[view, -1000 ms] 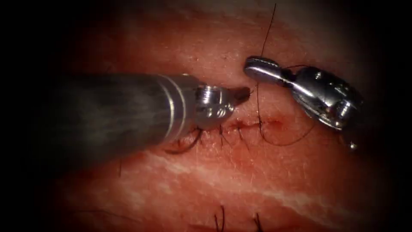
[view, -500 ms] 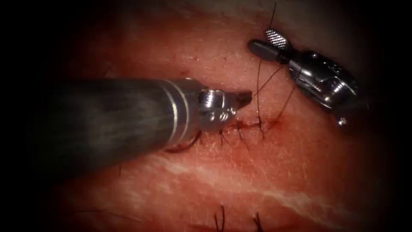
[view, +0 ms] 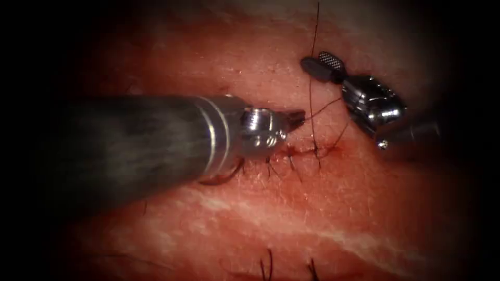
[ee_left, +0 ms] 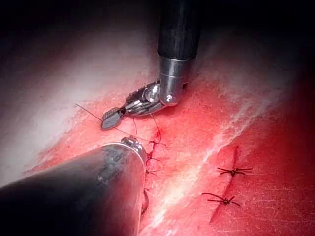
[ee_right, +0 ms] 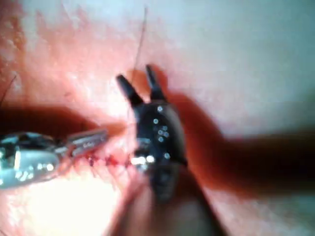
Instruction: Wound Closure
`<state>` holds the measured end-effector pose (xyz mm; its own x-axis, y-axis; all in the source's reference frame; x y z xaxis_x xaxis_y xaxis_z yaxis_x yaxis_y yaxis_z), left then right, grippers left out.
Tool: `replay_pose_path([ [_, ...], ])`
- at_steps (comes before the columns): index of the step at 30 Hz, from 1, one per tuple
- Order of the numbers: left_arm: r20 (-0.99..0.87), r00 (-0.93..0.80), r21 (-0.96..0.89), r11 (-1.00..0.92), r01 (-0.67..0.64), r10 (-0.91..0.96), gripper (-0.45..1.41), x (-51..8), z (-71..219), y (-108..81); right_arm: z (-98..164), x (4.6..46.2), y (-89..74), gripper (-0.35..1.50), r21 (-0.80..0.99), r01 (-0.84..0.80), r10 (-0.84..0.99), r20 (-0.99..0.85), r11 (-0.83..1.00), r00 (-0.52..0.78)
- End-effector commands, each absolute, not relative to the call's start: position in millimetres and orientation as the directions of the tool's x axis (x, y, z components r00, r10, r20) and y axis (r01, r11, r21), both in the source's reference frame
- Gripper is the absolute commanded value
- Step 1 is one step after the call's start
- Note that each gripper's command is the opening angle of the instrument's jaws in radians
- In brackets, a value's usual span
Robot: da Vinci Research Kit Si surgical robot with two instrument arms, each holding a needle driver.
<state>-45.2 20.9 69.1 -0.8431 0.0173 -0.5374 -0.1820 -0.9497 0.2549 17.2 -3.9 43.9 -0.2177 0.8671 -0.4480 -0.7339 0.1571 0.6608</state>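
Reddened tissue (view: pixel 323 208) backdrop: left tool (view: pixel 295 118) clenched on thread (view: pixel 311 93) by cut (view: pixel 307 152), tensioning it; right tool (view: pixel 323 63) spread, empty.

In the endoscope view the light lands in the middle, on the tissue (view: pixel 323 198), and the left and right edges fade to black. The left pincer (view: pixel 297 117) is dim at its tip, but the metal behind it has small white glints. The right pincer (view: pixel 312 59) shines too. The thread (view: pixel 311 104) is a thin dark line on the lit skin. In the left wrist view the tissue is strongly lit, with a pale washed-out patch, and the 2 shafts stay dark. In the right wrist view the tissue glares almost white, and the right tool throws a wide dark shadow on it.
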Motion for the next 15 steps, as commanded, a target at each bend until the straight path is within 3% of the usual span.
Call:
replay_pose_path([
  [1, -0.539, -0.842, 0.253, -0.951, -0.18, 0.016, -0.45, -45.8, 69.8, 20.5, 45.4, 17.3, -4.6, 0.51, 0.665, -0.731, 0.869, -0.441, 0.149, -0.224],
  [12, -0.539, -0.842, 0.251, -0.952, -0.176, 0.014, -0.45, -45.4, 69.9, 20.5, 45.6, 18.3, -3.8, 0.46, 0.681, -0.717, 0.873, -0.429, 0.145, -0.232],
  [15, -0.539, -0.842, 0.251, -0.952, -0.176, 0.013, -0.45, -45.3, 69.9, 20.5, 45.6, 18.3, -3.8, 0.15, 0.687, -0.712, 0.874, -0.427, 0.149, -0.23],
])
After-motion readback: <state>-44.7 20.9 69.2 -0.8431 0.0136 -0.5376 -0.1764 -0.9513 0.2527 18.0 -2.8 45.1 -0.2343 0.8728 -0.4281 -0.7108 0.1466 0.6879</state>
